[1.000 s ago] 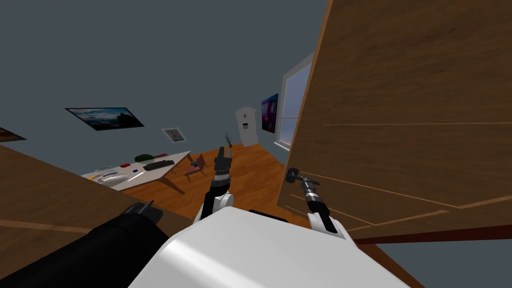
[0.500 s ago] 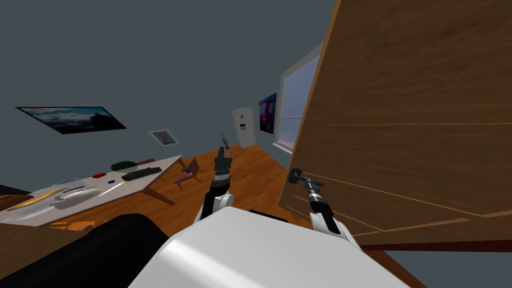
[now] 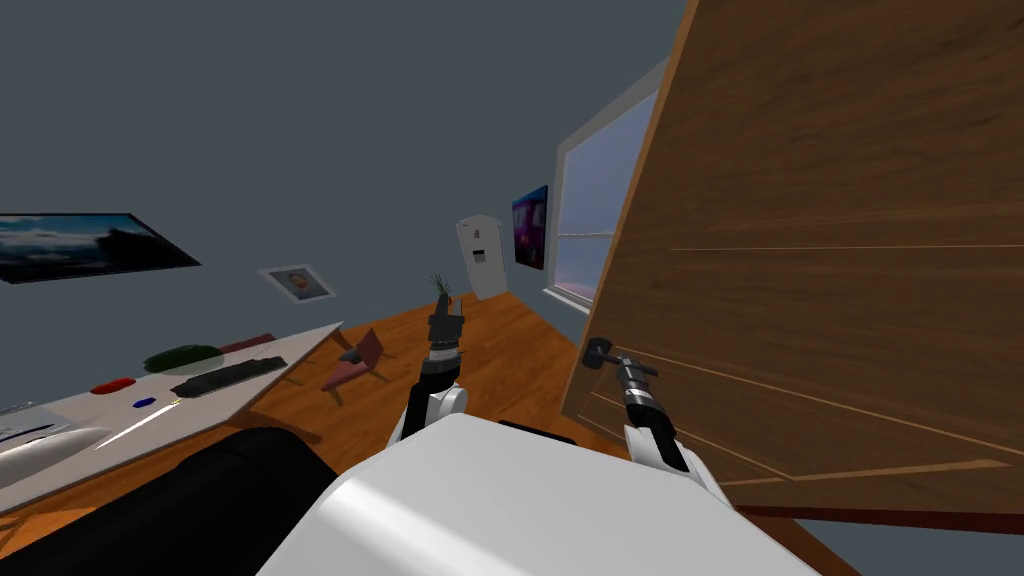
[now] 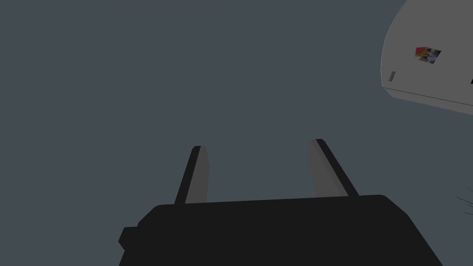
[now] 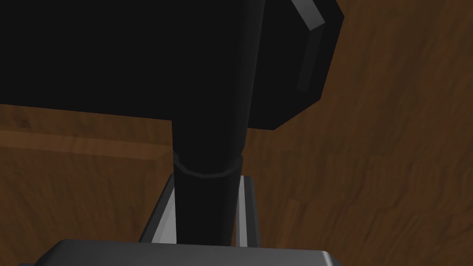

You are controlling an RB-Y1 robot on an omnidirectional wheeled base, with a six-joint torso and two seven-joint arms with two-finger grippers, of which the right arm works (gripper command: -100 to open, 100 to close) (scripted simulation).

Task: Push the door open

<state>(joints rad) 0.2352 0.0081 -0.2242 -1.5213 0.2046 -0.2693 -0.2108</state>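
**Door push under way: right gripper (image 5: 205,184) clamped on handle (image 3: 597,352).**
The wooden door (image 3: 830,250) fills the right of the head frame and appears partly open; its dark handle lies just right of centre. The right gripper presses both fingers on the handle stem. The left gripper (image 4: 257,144), centre frame, is spread wide and empty. The next move likely requires forward pressure without loosening the clamp.
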